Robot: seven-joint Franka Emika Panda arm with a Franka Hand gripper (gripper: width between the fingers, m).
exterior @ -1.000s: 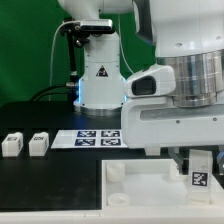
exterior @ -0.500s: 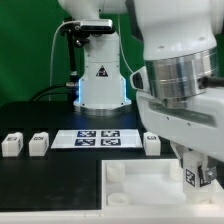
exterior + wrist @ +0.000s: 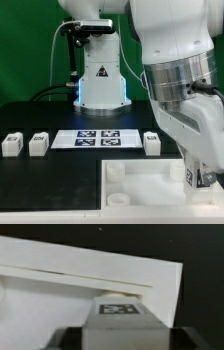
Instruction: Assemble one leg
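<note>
My gripper [image 3: 200, 176] is shut on a white leg [image 3: 122, 317] with a black-and-white tag on its face. It holds the leg upright in the near right corner of the large flat white square piece [image 3: 135, 190], whose edge shows in the wrist view [image 3: 80, 277]. In the exterior view the held leg [image 3: 192, 175] is partly hidden by the arm. Three more legs stand on the black table: two at the exterior view's left [image 3: 12, 144] [image 3: 38, 144] and one right of the marker board [image 3: 152, 142].
The marker board [image 3: 97, 138] lies flat behind the square piece. The robot's white base [image 3: 100, 85] stands at the back. The arm's large body fills the exterior view's right.
The hand has turned, twisting the leg in place. This uncovered the third loose leg beside the marker board.
</note>
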